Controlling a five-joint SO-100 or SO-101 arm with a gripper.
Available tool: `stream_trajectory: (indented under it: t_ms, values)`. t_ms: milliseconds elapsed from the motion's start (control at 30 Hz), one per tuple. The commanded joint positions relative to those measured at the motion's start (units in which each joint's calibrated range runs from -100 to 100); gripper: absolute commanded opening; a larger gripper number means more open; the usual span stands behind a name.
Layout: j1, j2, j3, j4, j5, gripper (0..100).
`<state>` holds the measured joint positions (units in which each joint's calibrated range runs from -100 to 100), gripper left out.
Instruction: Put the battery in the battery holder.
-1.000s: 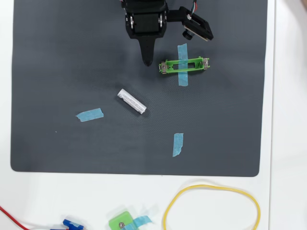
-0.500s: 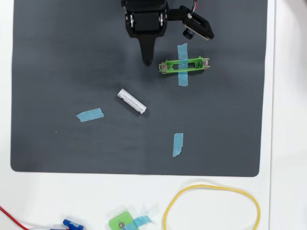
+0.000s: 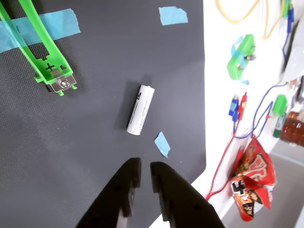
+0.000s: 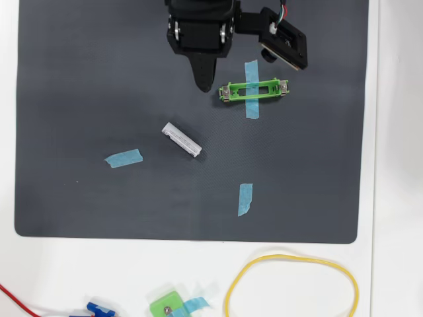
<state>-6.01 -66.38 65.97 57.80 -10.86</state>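
Near the middle of the black mat (image 4: pixel 79 79), overhead view: one battery (image 4: pixel 182 140), lying flat and askew, touching nothing, apart from the gripper (image 4: pixel 205 84). Toward the mat's top edge, right of centre: one battery holder (image 4: pixel 254 90), empty, taped down by a blue tape strip (image 4: pixel 251 86). Wrist view: gripper (image 3: pixel 145 172) with fingers slightly parted, holding nothing, battery (image 3: pixel 140 109) just beyond its tips.

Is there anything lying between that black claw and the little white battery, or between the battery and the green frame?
Nothing visible. Bare dark mat lies between the black two-finger tool and the small white cylindrical battery. The stretch of mat from the battery to the narrow green plastic battery holder is also bare; the blue tape scraps lie off to the side.
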Motion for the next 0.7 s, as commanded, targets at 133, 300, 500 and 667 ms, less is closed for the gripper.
stream_trajectory:
  t_ms: [133,300,500,667]
  values:
    - [1.2,22.8,-15.6,-0.4,-12.8,0]
    - [2.8,33.8,-19.3,-7.0,-16.5,0]
    - [1.4,41.8,-21.6,-13.9,-12.0,0]
    - [1.0,45.8,-23.9,-14.6,-9.6,0]
